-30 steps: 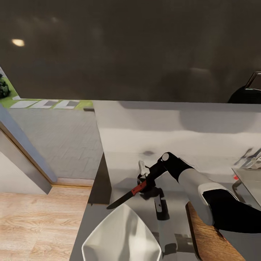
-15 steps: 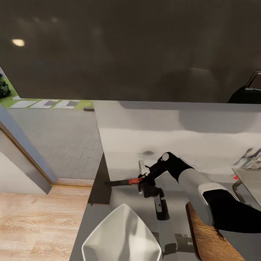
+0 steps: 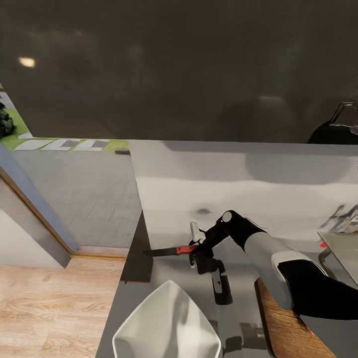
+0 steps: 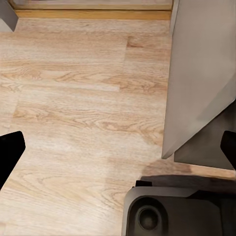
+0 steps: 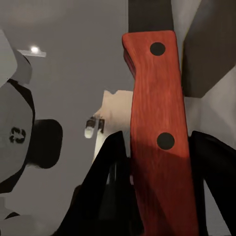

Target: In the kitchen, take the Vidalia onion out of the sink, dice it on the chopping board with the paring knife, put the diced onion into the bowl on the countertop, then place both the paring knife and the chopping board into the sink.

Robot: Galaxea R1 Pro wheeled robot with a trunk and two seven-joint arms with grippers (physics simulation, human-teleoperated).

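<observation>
My right gripper (image 3: 195, 250) is shut on the paring knife (image 3: 185, 248) above the countertop (image 3: 278, 199). The knife lies level, its dark blade pointing left toward the counter's left end. In the right wrist view its reddish-brown handle (image 5: 158, 142), with two dark rivets, sits between the dark fingers (image 5: 109, 182). The white bowl (image 3: 166, 323) stands just below the knife, and the chopping board (image 3: 284, 328) lies to the bowl's right, partly under my right arm. A corner of the sink (image 3: 345, 246) shows at the far right. My left gripper (image 4: 118, 152) hangs open over the wooden floor. The Vidalia onion is out of view.
A dark rounded object with a handle (image 3: 334, 132) shows at the right against the dark cabinet above the counter. The counter's left end drops to a wooden floor (image 3: 49, 303) and a glass door. In the left wrist view, a grey cabinet side (image 4: 201, 73) and my base (image 4: 172, 211) are close.
The knife's blade has swung up from slanting down-left over the bowl to lying level and pointing left. The head view has shifted very slightly.
</observation>
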